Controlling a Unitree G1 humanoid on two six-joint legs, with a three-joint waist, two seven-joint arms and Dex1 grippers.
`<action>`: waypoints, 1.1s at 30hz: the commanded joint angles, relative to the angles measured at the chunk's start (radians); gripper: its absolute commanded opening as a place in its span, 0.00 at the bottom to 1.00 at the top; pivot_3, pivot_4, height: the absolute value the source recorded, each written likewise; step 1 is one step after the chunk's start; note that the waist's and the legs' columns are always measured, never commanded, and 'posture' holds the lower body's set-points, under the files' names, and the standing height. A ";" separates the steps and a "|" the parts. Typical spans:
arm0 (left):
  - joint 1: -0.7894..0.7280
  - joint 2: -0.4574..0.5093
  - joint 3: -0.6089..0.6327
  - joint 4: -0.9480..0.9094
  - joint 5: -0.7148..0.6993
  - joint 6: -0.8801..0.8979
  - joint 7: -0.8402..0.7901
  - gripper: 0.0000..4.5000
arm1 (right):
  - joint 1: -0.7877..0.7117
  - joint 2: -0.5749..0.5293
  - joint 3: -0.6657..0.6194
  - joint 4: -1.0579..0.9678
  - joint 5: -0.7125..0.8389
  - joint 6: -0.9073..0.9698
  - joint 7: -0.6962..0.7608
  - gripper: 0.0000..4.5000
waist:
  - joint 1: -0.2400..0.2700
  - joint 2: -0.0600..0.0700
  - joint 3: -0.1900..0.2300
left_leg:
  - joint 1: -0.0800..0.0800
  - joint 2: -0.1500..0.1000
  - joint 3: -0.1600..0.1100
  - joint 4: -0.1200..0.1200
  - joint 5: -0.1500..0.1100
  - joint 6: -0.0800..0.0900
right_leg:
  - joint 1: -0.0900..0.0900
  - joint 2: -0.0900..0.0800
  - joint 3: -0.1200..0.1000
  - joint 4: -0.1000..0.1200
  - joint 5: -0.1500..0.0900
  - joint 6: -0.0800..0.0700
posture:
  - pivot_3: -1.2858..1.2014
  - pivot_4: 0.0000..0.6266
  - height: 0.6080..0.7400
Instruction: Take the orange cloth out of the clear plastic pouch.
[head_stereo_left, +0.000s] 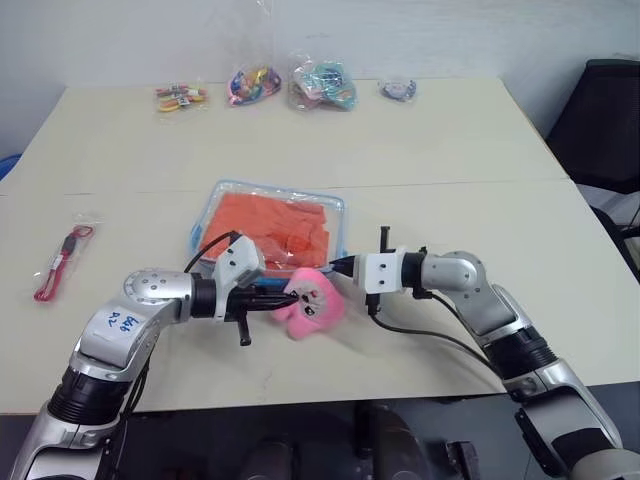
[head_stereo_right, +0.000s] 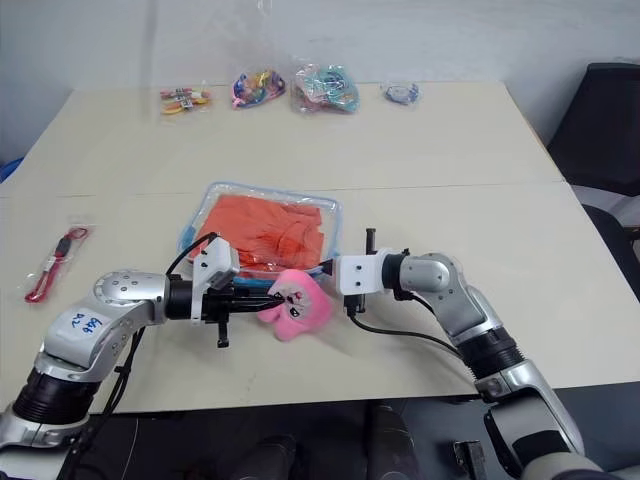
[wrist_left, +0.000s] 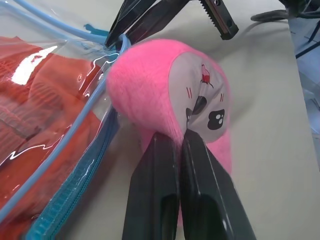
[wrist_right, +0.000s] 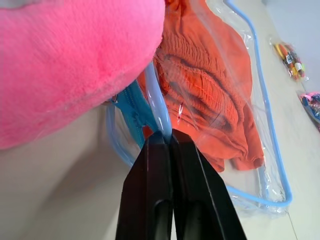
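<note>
With the left claw (head_stereo_left: 283, 299) clamped on the pink plush charm (head_stereo_left: 312, 304) and the right claw (wrist_right: 168, 137) pinched shut on the clear plastic pouch (head_stereo_left: 215, 199) zipper edge near the desk's (head_stereo_left: 450, 150) middle, opening comes next before freeing the orange cloth (head_stereo_left: 280, 225) sealed inside.

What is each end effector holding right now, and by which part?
The left end effector is shut on the pink plush, at its lower face. The right end effector is shut on the pouch, at its blue edging near the zipper.
</note>
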 joint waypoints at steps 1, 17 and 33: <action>0.017 0.029 0.049 0.033 0.013 -0.035 0.002 0.00 | 0.021 -0.050 -0.063 -0.078 0.037 -0.011 0.005 0.01 | 0.001 0.000 0.000 | 0.000 0.000 0.000 0.000 0.000 0.000 | 0.000 0.000 0.000 0.000 0.000 0.000 | 0.52 0.24 1.00; -0.062 0.280 0.295 0.431 0.057 -0.190 -0.052 0.00 | 0.212 -0.350 -0.232 -0.209 0.178 -0.175 0.109 0.01 | 0.003 0.001 0.000 | 0.000 0.000 0.001 -0.001 0.000 0.000 | 0.000 0.000 -0.001 0.000 0.000 0.000 | 0.52 0.24 1.00; 0.037 0.203 0.236 0.339 0.055 -0.202 -0.084 0.24 | 0.283 -0.315 -0.225 -0.322 0.248 -0.017 0.095 0.31 | 0.004 0.001 0.000 | 0.000 0.002 0.009 0.000 0.000 0.000 | 0.000 0.000 -0.001 0.000 0.000 0.000 | 0.52 0.24 1.00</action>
